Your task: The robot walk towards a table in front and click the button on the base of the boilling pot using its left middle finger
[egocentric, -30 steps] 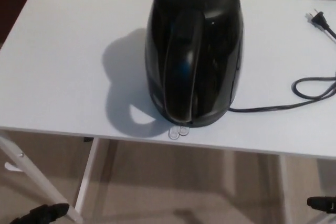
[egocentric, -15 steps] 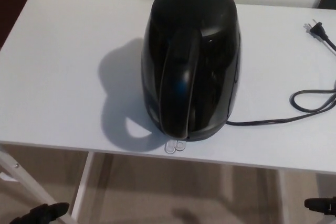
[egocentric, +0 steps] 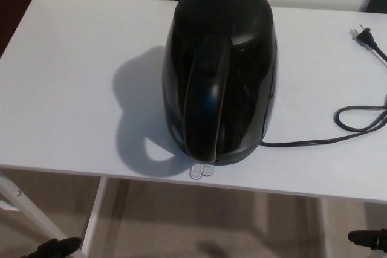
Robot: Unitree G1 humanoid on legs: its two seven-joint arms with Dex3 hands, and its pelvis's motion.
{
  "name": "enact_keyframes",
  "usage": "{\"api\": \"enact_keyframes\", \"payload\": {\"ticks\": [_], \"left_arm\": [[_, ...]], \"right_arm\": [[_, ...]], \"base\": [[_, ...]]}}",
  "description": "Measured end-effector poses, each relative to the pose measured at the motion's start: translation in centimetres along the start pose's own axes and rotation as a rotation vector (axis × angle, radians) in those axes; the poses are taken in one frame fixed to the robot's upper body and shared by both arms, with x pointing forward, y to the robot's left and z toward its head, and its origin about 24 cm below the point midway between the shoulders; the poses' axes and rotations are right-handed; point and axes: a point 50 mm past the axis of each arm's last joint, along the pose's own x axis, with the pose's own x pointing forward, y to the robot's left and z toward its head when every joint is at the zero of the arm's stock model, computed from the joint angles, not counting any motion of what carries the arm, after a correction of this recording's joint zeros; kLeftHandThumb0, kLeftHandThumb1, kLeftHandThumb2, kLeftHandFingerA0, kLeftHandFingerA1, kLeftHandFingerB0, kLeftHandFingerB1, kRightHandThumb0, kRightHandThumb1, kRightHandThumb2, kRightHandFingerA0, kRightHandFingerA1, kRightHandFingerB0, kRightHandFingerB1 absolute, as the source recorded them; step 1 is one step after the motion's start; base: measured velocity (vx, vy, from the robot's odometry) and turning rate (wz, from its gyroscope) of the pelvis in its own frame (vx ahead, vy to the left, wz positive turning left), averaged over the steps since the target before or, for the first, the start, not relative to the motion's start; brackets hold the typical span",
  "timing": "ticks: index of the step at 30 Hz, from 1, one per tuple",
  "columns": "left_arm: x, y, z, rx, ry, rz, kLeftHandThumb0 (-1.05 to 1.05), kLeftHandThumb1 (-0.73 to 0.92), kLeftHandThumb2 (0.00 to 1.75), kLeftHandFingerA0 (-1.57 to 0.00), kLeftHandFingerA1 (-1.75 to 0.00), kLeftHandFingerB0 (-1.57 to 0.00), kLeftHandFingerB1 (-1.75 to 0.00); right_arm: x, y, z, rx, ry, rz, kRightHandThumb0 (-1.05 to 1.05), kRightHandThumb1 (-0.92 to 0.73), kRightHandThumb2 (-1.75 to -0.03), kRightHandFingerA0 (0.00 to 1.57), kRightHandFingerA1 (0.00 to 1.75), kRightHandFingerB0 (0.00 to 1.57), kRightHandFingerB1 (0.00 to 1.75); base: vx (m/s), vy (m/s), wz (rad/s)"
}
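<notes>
White rectangular table (egocentric: pixel 66 77) fills the view; approach looks about done, press not yet started. Glossy black plastic boiling pot (egocentric: pixel 219 70) stands upright near the front edge, handle facing the robot. Clear lever button (egocentric: pixel 201 169) pokes out at its base. Left hand (egocentric: pixel 53 248) low, finger state unclear; right hand (egocentric: pixel 367 238) likewise. Next: raise left hand, middle finger onto button.

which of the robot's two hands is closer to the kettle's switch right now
The left hand, at the bottom left corner, sits somewhat nearer the clear switch than the right hand.
</notes>
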Motion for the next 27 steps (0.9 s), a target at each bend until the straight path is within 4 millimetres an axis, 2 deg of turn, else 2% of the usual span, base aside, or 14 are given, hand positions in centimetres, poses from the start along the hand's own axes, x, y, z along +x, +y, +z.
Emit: {"api": "enact_keyframes", "payload": {"ticks": [7, 8, 15, 27], "left_arm": [[-0.7, -1.4, 1.4, 0.151, -0.100, 0.016, -0.74, 0.57, 0.88, -0.24, -0.44, -0.15, -0.40], [-0.8, -1.7, 1.6, 0.177, -0.116, 0.012, -0.70, 0.73, 0.62, -0.30, -0.32, -0.23, -0.29], [-1.2, -3.4, 3.1, 0.349, -0.197, -0.027, -0.76, 0.86, 0.67, -0.24, -0.29, -0.22, -0.28], [-1.9, -6.3, 5.8, 0.608, -0.381, -0.098, -0.79, 0.87, 0.67, -0.24, -0.29, -0.23, -0.29]], "right_arm": [[0.0, 0.1, 0.0, -0.002, -0.001, 0.004, -0.33, -0.28, -0.49, 0.98, 0.54, 0.72, 0.49], [0.1, 0.1, 0.0, -0.002, 0.000, 0.004, -0.33, -0.28, -0.49, 0.99, 0.54, 0.72, 0.49], [0.1, 0.1, 0.0, -0.003, 0.000, 0.006, -0.33, -0.29, -0.49, 1.00, 0.53, 0.74, 0.49], [0.1, 0.2, 0.1, -0.004, 0.000, 0.009, -0.38, -0.28, -0.50, 1.01, 0.53, 0.76, 0.48]], "base": [[0.00, 0.000, 0.00], [0.00, 0.000, 0.00], [0.00, 0.000, 0.00], [0.00, 0.000, 0.00]]}}
